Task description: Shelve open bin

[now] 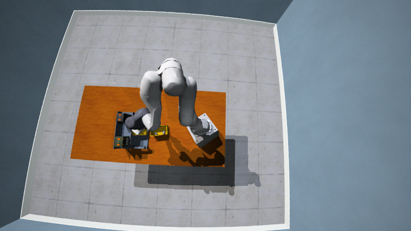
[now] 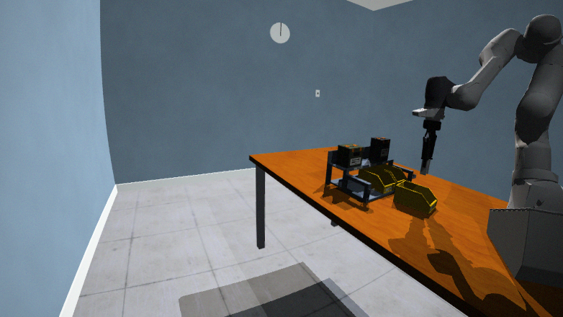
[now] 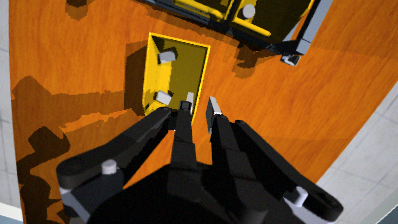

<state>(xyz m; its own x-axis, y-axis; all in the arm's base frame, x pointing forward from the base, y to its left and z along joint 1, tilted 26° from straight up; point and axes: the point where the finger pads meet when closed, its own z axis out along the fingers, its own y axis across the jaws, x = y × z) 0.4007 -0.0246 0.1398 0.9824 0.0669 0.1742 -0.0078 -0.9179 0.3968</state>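
The yellow open bin (image 1: pixel 157 129) (image 2: pixel 411 199) (image 3: pixel 187 65) stands level on the table before the shelf, low front toward the robot base. At least two grey parts (image 3: pixel 167 56) lie inside. My gripper (image 2: pixel 424 172) (image 3: pixel 199 103) is open by a small gap and empty, pointing down, above the table bin. In the wrist view the gap overlaps the bin's right side wall. The shelf (image 1: pixel 139 142) (image 2: pixel 366 194) holds two yellow bins, a near one (image 2: pixel 374 179) (image 3: pixel 197 8) and a far one (image 2: pixel 394 171) (image 3: pixel 252 26). The free place is at the near end in the exterior view.
Two dark boxes with orange marks, one (image 1: pixel 118 141) (image 2: pixel 349 155) at the near end and one (image 1: pixel 120 116) (image 2: pixel 380 148) at the far end, stand on the shelf's raised rear board. Shelf side rails and posts flank the row. The arm hides part of the shelf in the top view.
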